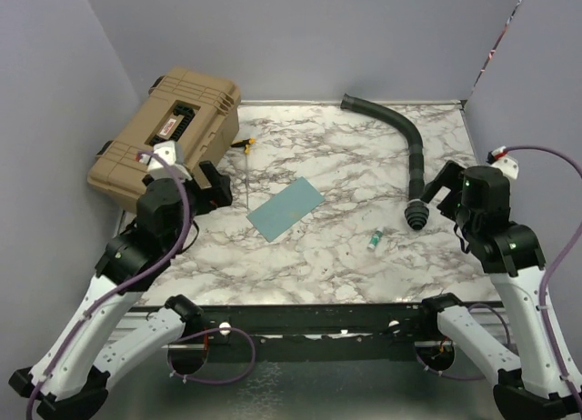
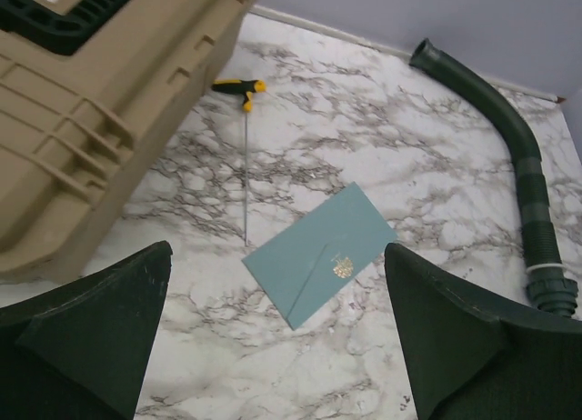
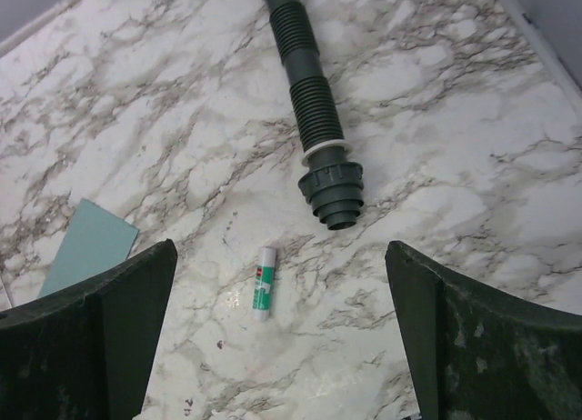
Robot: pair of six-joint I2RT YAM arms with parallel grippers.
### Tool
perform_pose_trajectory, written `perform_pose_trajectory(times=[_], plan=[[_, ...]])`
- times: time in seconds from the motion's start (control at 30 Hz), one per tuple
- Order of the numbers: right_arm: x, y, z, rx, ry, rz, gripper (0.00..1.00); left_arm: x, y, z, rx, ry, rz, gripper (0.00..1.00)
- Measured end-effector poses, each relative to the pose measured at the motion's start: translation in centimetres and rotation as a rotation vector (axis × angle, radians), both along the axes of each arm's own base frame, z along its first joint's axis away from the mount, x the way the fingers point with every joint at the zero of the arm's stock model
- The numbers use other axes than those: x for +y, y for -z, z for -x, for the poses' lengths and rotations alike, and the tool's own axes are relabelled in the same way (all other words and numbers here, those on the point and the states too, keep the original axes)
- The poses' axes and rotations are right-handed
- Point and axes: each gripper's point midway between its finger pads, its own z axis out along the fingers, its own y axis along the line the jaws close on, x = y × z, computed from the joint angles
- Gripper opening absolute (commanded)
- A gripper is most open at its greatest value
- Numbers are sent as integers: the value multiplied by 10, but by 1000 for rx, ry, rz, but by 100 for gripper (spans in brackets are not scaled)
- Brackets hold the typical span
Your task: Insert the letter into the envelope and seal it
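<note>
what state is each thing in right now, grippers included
envelope: lying flat, flap folded down, gold sticker at its tip
tan case: lid shut
hose: lying bent, loose
glue stick: on its side, cap seems on
t-handle tool: lying flat beside the case
left gripper: open, empty
right gripper: open, empty
</note>
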Motion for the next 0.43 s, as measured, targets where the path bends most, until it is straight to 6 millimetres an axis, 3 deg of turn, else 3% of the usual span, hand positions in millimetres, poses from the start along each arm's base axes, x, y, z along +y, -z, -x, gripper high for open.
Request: perform_pose_trajectory(times=[0.17,0.43], plan=[[-21,-19,20,5,79,53,100,34,-21,21,-56,-81,-21,99],[-32,-12,38,66,120,91,100,60,-28,46,-72,-110,-49,99]])
